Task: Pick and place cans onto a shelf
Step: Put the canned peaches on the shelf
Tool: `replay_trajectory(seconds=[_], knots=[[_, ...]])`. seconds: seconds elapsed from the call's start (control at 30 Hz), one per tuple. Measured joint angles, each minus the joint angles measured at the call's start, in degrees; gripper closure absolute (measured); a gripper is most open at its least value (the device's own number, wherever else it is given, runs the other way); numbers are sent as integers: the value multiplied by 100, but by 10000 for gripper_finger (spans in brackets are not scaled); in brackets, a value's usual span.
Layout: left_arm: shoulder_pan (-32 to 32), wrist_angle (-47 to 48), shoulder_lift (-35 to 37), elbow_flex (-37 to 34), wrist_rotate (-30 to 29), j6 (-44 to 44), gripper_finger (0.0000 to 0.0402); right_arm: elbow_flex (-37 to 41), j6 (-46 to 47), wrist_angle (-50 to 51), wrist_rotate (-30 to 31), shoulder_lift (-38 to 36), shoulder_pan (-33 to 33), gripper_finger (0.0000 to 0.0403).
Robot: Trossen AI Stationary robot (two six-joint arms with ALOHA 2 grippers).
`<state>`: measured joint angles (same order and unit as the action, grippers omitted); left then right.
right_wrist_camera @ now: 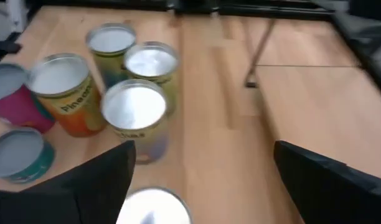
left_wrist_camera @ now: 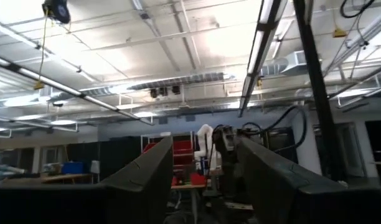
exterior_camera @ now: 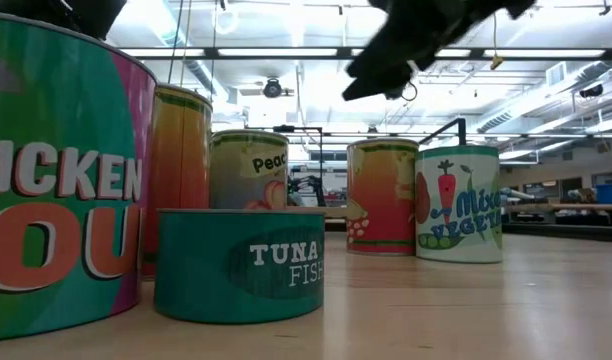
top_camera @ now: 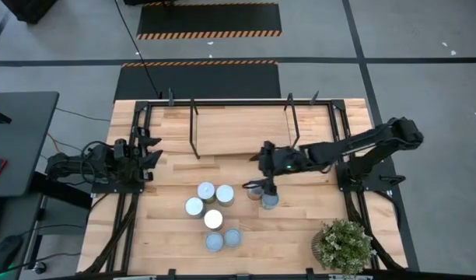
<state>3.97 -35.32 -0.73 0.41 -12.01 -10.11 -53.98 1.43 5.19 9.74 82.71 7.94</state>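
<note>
Jaws of both arms were apart, and neither held anything. On the left side of the tabletop (top_camera: 168, 241), the left gripper (top_camera: 150, 152) rested near the left edge; its two dark fingers (left_wrist_camera: 147, 177) stood apart with only the room's far side between them, and it was well apart from the cans. Going to the right, six cans stood as a loose group in the middle of the tabletop: a silver-topped can (top_camera: 194, 207), one (top_camera: 206, 191) just behind it, one (top_camera: 224, 194) touching that one, one (top_camera: 213, 219) in front of them, and nearest the front edge two pale-blue tops, (top_camera: 214, 242) and (top_camera: 232, 237), side by side. Further right stood two more cans (top_camera: 255, 191) and (top_camera: 269, 201), close together. The right gripper (top_camera: 263, 185) hung directly above this pair, its jaws wide; in the right wrist view its fingers (right_wrist_camera: 109, 174) stood on both sides of a round white top (right_wrist_camera: 154, 206) without touching it. Behind all the cans, at the far side of the tabletop, lay the shelf (top_camera: 242, 128), a light-wood board with thin black rails, and no can stood on it. At the front right corner there was a small green plant (top_camera: 344, 244).
</note>
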Motion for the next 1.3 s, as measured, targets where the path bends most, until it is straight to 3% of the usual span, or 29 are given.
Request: replay_trajectory(seconds=[0.3,0.73,1.1,1.3], knots=[[0,123,0,2,0,28,216,-1055,-456,286,-837,1401,-98,3],[0,116,0,1,0,43,216,-2614,-1255,1717,-951,2670,58,3],[0,103,0,0,2,42,216,-2865,-1521,1296,-1114,3158,66,6],[0,82,0,0,0,41,216,-2862,-1503,1304,-1134,3166,60,49]])
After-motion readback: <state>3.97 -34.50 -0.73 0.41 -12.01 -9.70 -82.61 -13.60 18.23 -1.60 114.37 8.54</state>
